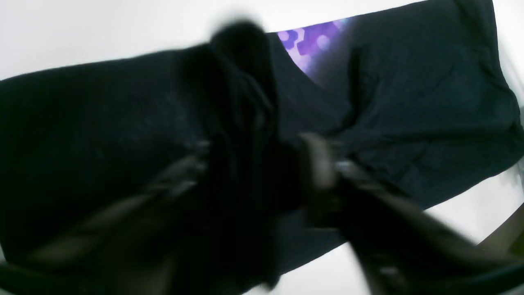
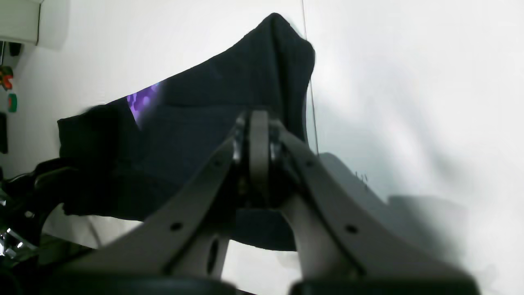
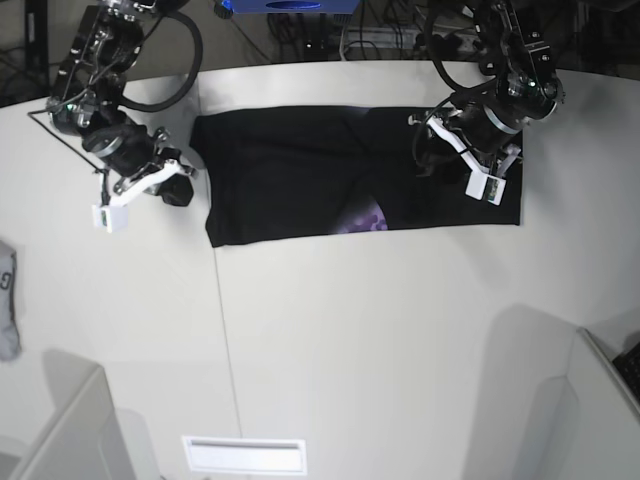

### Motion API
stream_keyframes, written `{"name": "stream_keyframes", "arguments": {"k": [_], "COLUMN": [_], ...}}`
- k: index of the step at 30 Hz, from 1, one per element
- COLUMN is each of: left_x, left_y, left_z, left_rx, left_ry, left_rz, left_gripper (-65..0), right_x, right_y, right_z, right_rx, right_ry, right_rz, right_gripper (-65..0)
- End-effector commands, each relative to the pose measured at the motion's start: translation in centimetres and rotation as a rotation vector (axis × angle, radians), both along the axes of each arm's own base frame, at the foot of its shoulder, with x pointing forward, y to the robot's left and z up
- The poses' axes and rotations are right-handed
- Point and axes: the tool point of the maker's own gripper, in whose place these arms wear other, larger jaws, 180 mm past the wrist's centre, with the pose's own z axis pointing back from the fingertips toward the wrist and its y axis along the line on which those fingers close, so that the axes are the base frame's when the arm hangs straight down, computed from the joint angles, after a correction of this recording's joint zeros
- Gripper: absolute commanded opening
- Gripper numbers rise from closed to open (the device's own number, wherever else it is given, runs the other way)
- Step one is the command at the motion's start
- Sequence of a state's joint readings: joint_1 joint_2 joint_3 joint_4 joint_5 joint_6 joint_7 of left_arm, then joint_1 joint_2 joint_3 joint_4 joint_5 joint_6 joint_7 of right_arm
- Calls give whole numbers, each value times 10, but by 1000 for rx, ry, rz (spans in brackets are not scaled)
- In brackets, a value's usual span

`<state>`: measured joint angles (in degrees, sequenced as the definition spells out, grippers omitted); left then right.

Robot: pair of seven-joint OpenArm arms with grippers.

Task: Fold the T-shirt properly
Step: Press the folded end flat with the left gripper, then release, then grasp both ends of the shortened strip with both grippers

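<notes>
One T-shirt (image 3: 300, 175) | folded flat on table (image 3: 350, 330) | between both arms' fingers

Bright, even light from above on the white tabletop (image 3: 350, 330), with soft grey shadows near the bottom corners of the base view. Very blurry in the left wrist view, where the left gripper (image 1: 262, 164) smears into the dark T-shirt (image 1: 409, 102). Sharper in the right wrist view, but washed-out white up top and fuzzy at the edges.
</notes>
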<state>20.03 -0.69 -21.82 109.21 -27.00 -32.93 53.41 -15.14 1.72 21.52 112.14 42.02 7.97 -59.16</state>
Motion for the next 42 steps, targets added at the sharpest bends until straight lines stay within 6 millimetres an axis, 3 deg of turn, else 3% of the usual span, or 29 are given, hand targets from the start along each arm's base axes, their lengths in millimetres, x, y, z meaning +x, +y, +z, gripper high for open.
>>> {"name": "stream_keyframes", "arguments": {"k": [1, 5, 7, 9, 11, 13, 15, 19, 20, 25, 28, 33, 42], "left_x": [6, 4, 4, 4, 5, 1, -8, -28, -34, -56, -68, -80, -77], "left_y": [-8, -38, -39, -26, 7, 53, 99, 177, 191, 243, 259, 267, 267], "left_z": [9, 8, 10, 12, 14, 17, 23, 42, 43, 35, 18, -4, -5], "left_rx": [-20, -53, -53, -37, 2, 56, 110, 250, 278, 325, 303, 255, 247], "left_ry": [-39, -34, -39, -45, -52, -54, -61, -68, -58, -25, -22, -9, -15], "left_rz": [-20, -101, -105, -68, 14, 138, 260, 397, 409, 477, 511, 568, 571], "left_gripper": [-276, -248, -257, -314, -456, -650, -650, -650, -650, -650, -650, -650, -650], "right_x": [6, 7, 7, 7, 6, 7, 10, 12, 12, 12, 12, 9, 2], "right_y": [0, 0, 0, 0, 0, 0, -1, 1, 2, 5, 5, 4, 11], "right_z": [10, 11, 11, 11, 10, 11, 7, -15, -20, -40, -48, -64, -72], "right_rx": [6, 6, 6, 4, 3, 1, 6, 51, 61, 100, 111, 133, 149], "right_ry": [-45, -45, -45, -44, -41, -41, -28, 66, 86, 147, 172, 223, 260], "right_rz": [-2, -1, 0, 1, 3, 4, 5, 17, 19, 13, 12, 1, 14], "right_gripper": [-650, -650, -650, -650, -650, -650, -648, -339, -308, -317, -317, -317, -317]}}
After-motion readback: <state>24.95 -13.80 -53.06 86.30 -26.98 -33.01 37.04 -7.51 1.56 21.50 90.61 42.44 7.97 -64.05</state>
